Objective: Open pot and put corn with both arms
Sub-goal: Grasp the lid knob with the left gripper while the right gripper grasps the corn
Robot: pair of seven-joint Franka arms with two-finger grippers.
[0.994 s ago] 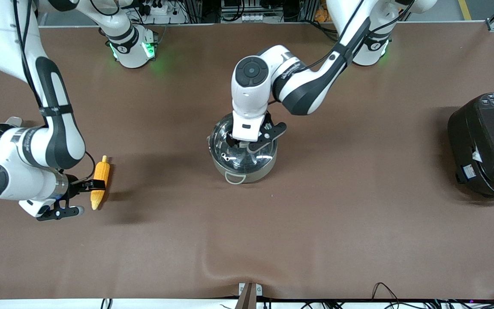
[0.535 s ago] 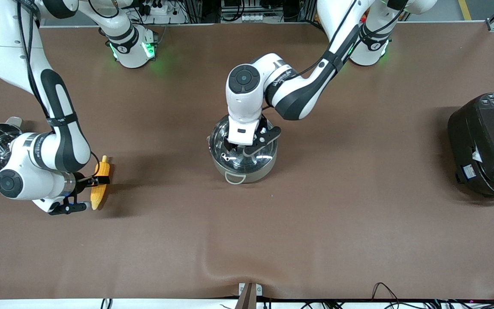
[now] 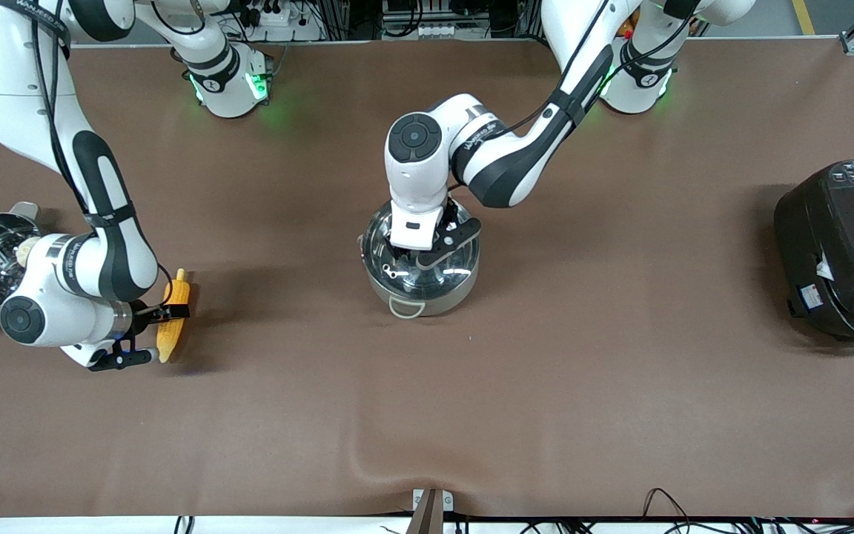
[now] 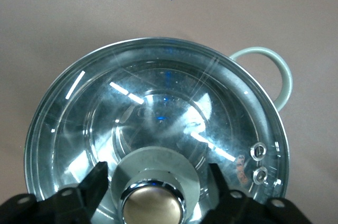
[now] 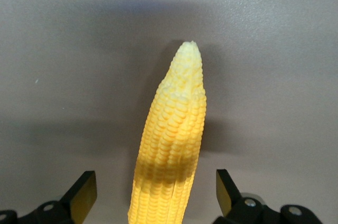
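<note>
on the brown table (image 3: 583,371), left gripper (image 4: 153,179) fingers spread around the pot (image 3: 422,276) knob (image 4: 153,205), right gripper (image 5: 156,189) fingers spread around the corn (image 5: 171,145).

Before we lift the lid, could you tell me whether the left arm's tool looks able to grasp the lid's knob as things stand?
Probably yes. The left tool sits over the pot with open fingers either side of the lid's knob, and nothing lies between them.
</note>
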